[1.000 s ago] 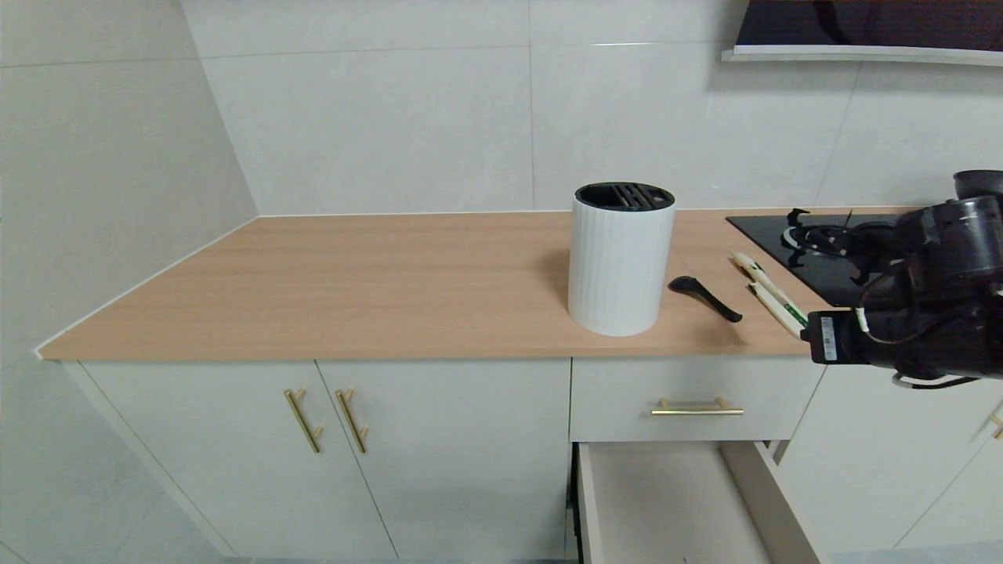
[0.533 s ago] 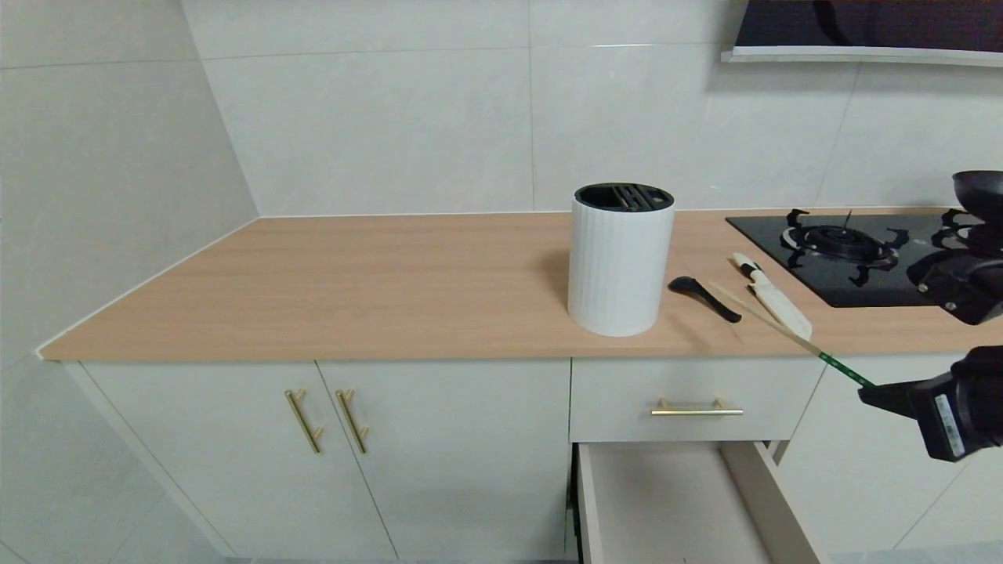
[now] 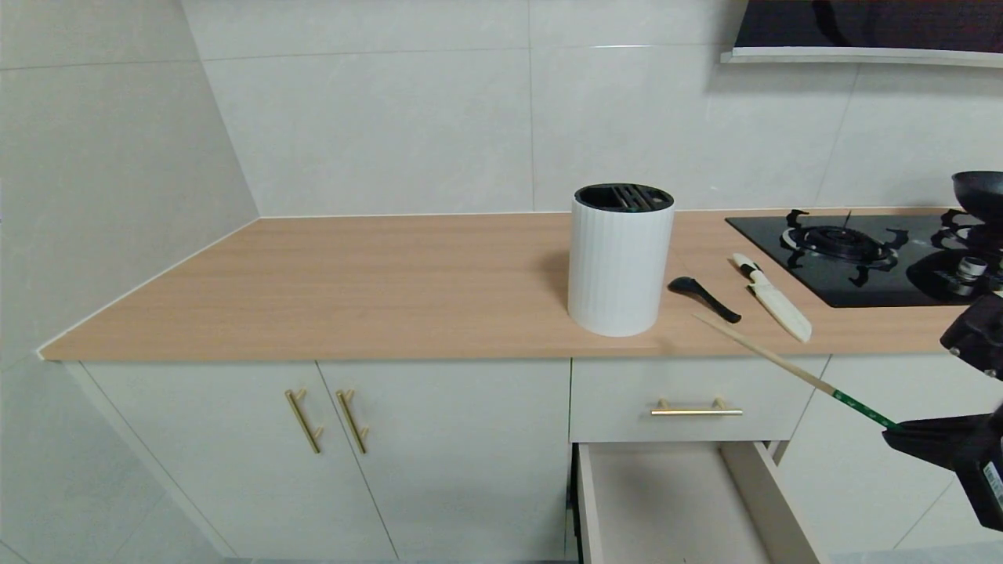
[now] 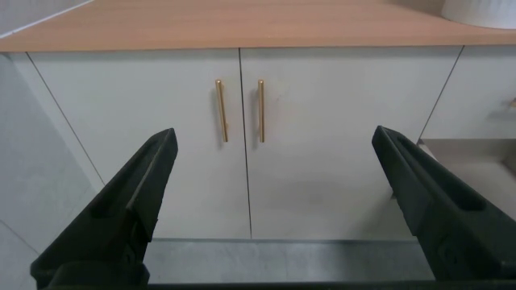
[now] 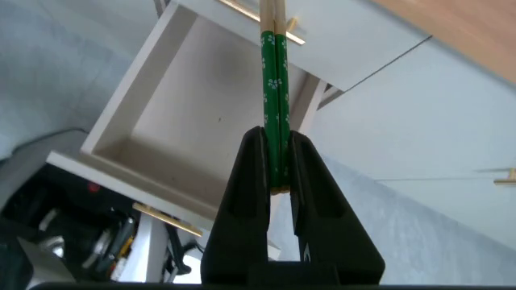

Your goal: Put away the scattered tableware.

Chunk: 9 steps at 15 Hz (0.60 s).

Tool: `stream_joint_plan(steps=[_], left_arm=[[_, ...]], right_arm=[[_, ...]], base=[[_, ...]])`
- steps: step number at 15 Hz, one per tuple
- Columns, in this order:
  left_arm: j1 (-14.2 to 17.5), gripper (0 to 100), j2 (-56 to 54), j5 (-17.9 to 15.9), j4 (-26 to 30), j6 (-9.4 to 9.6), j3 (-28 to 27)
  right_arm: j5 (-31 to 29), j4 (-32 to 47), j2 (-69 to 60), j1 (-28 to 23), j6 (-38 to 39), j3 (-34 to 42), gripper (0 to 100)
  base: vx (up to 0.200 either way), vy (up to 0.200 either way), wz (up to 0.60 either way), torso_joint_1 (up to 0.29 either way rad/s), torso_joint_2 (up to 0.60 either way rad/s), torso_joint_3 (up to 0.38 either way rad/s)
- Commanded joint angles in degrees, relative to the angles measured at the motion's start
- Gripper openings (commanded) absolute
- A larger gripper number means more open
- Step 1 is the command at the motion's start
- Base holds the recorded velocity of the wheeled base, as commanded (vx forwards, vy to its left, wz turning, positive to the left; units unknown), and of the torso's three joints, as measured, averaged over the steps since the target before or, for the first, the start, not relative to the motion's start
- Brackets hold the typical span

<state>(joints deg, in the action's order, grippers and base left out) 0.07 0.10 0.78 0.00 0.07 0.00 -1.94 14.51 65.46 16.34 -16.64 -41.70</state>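
Note:
My right gripper (image 3: pixel 901 430) is shut on a pair of wooden chopsticks (image 3: pixel 783 364) with green ends, held in the air in front of the counter edge, right of the open drawer (image 3: pixel 752 501). In the right wrist view the chopsticks (image 5: pixel 274 105) stick out from between the shut fingers (image 5: pixel 251 173), over the drawer (image 5: pixel 201 121). On the wooden countertop (image 3: pixel 353 282) a black spoon (image 3: pixel 704 297) and a white-bladed knife (image 3: pixel 772 296) lie right of the white ribbed utensil holder (image 3: pixel 620 258). My left gripper (image 4: pixel 278 185) is open, down in front of the cabinet doors (image 4: pixel 242 137).
A black gas hob (image 3: pixel 854 251) sits at the counter's right end. A shut drawer with a gold handle (image 3: pixel 696 408) is above the open one. Two cabinet doors with gold handles (image 3: pixel 329 419) lie to the left. The counter left of the holder is bare.
My right gripper has kept hold of the chopsticks and carried them level out past the counter edge and to the right. Spoon and knife have stayed put.

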Motion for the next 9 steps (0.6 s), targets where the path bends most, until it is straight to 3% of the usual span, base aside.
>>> stream_joint_plan(steps=[1, 9], left_arm=[[0.0, 100, 0.0, 0.0, 0.0, 0.01, 0.0], [0.1, 100, 0.0, 0.0, 0.0, 0.01, 0.0]], right_arm=[[-0.1, -0.2, -0.2, 2.2, -0.1, 1.1, 0], [-0.2, -0.3, -0.2, 4.3, -1.2, 2.5, 0]], base=[[0.000, 0.000, 0.00, 0.000, 0.00, 0.000], [0.000, 0.000, 0.00, 0.000, 0.00, 0.000]])
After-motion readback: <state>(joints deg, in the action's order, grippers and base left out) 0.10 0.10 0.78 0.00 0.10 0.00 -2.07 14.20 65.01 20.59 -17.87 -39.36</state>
